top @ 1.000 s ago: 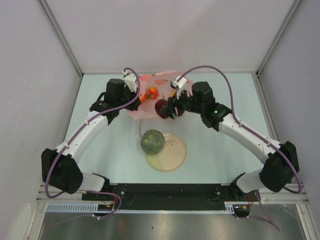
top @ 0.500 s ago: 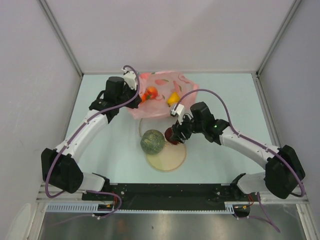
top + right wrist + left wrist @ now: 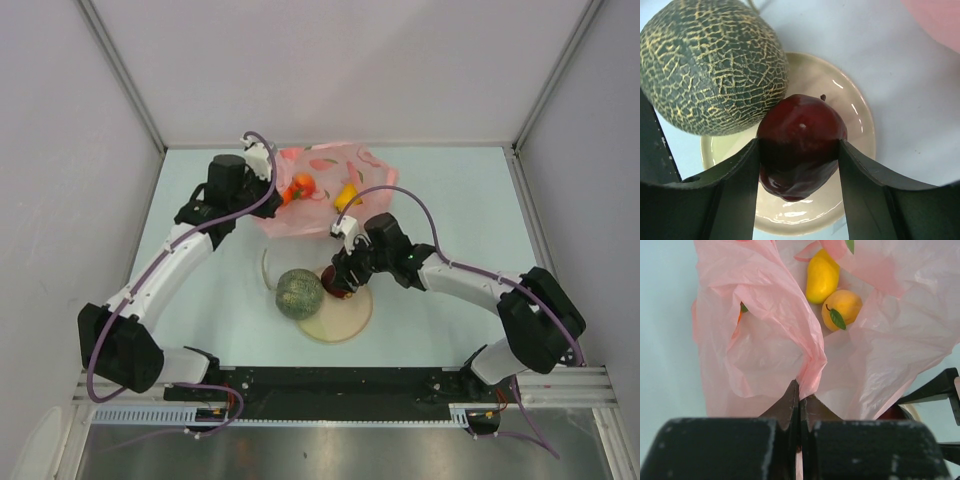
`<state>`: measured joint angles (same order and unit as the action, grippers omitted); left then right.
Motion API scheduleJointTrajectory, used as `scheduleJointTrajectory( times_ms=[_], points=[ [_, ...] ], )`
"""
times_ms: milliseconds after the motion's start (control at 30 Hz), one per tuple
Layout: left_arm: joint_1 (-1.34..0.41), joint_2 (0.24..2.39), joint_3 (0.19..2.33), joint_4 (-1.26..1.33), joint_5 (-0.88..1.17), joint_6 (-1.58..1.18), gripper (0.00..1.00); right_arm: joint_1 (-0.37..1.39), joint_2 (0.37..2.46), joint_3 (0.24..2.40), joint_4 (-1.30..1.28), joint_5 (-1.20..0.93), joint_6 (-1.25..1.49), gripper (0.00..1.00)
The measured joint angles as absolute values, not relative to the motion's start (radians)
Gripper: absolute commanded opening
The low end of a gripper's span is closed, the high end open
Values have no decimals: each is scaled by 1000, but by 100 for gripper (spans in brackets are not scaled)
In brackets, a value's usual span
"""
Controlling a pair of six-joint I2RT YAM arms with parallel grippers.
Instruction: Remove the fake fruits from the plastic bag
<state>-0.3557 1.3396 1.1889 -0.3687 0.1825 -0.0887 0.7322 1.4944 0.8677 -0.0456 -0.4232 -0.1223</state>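
The pink plastic bag (image 3: 325,190) lies at the back of the table with its mouth open. My left gripper (image 3: 274,196) is shut on a fold of the bag (image 3: 805,355) at its left edge. Inside it lie a yellow oblong fruit (image 3: 822,276), a peach-coloured round fruit (image 3: 841,307) and an orange one (image 3: 303,185). My right gripper (image 3: 800,150) is shut on the dark red apple (image 3: 800,135) and holds it just over the cream plate (image 3: 860,125). The netted melon (image 3: 710,65) sits against the apple on the plate's left edge (image 3: 299,293).
The plate (image 3: 335,322) lies in front of the bag, mid-table. Grey walls enclose the table on the left, the back and the right. The arm bases stand at the near edge.
My right gripper has carried the apple from the bag's mouth down to the plate, beside the melon. The melon has shifted slightly left. My left gripper has stayed shut on the bag.
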Motion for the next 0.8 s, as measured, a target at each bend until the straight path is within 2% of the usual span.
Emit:
scheduleJointTrajectory(
  times_ms=[133, 500, 533, 600, 633, 800],
  points=[
    [-356, 1333, 1176, -368, 190, -89, 0, 734, 1511, 868, -22, -419, -120, 52],
    [-356, 1332, 1166, -367, 196, -89, 0, 738, 1552, 864, 21, -416, -128, 64],
    [-356, 1332, 1164, -367, 196, -89, 0, 738, 1554, 864, 25, -416, -128, 68],
    [-356, 1332, 1159, -366, 196, -89, 0, 738, 1555, 864, 31, -415, -128, 83],
    [-356, 1332, 1157, -366, 196, -89, 0, 738, 1555, 864, 34, -415, -125, 97],
    [-356, 1332, 1151, -365, 198, -89, 0, 734, 1549, 864, 38, -411, -129, 100]
  ],
)
